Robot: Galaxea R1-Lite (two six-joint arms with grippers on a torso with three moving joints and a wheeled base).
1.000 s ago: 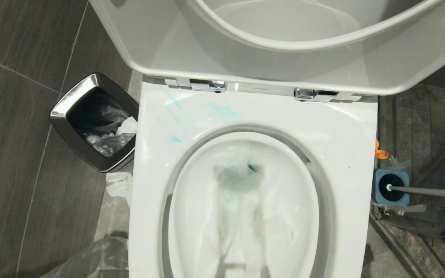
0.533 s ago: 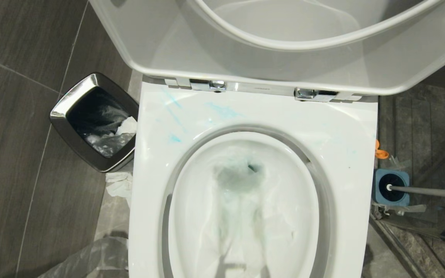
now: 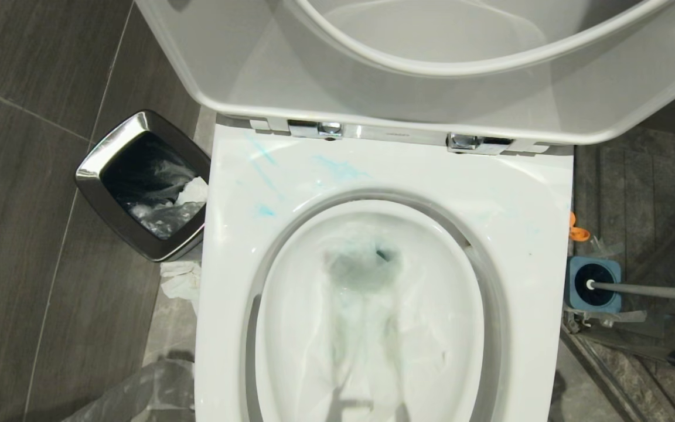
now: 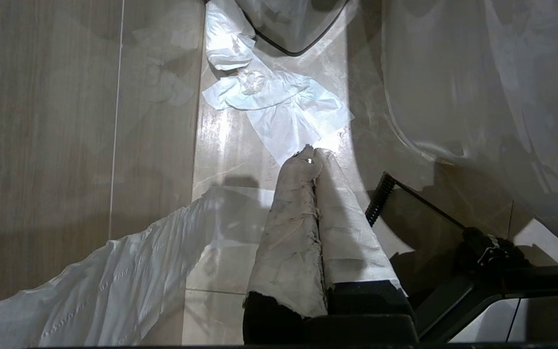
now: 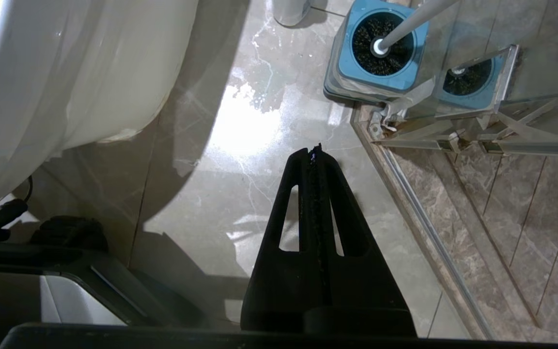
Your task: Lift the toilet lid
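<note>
Down low, the left claw [image 4: 314, 157] hangs beside the toilet base with its two cloth-wrapped fingers [image 4: 292, 218] pressed together on nothing, pointing at the floor [image 4: 41, 121] where a crumpled white tissue [image 4: 279, 104] lies just ahead of the tips. The right claw [image 5: 314, 152] is on the other side of the bowl, its black fingers likewise closed and empty, aimed at the marble floor near a blue brush holder [image 5: 380, 46] with a brush standing in it. Neither claw shows in the head view. Further up, that view looks straight into the open bowl [image 3: 367, 316], its white rim smeared with faint blue streaks, and a chrome bin [image 3: 141, 181] stands to the robot's left. The toilet lid [image 3: 226, 64] is already raised, leaning back above its chrome hinges [image 3: 326, 129], with the seat ring [image 3: 466, 61] folded up against it. So the lifting looks done, and both arms appear parked. As for handling, the lid seems a stiff, glossy plastic shell, fairly light but slippery, so a pinch could slide off. The rounded front edge farthest from the hinges would probably be the best place to hook it, as leverage is greatest there.
</note>
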